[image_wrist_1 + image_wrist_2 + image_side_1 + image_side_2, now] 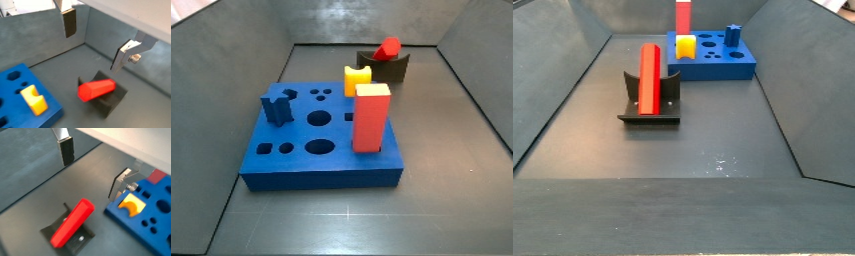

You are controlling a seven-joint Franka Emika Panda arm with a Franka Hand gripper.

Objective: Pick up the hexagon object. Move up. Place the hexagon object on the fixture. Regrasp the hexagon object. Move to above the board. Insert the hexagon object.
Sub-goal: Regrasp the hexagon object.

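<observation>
The hexagon object (649, 78), a long slim red bar, lies in the notch of the dark fixture (649, 108), tilted with one end raised. Both wrist views show it on the fixture too, the bar (73, 222) end-on in one (97, 89). My gripper (92, 52) hangs open above and clear of the bar, and nothing is between its fingers (65, 150). The gripper (90, 179) does not appear in either side view. The blue board (318, 150) sits a short way beyond the fixture (385, 66).
On the board stand a thick red block with a cream top (372, 117), a yellow notched piece (358, 78) and a blue peg (275, 106). Grey walls (573, 70) enclose the dark floor on all sides.
</observation>
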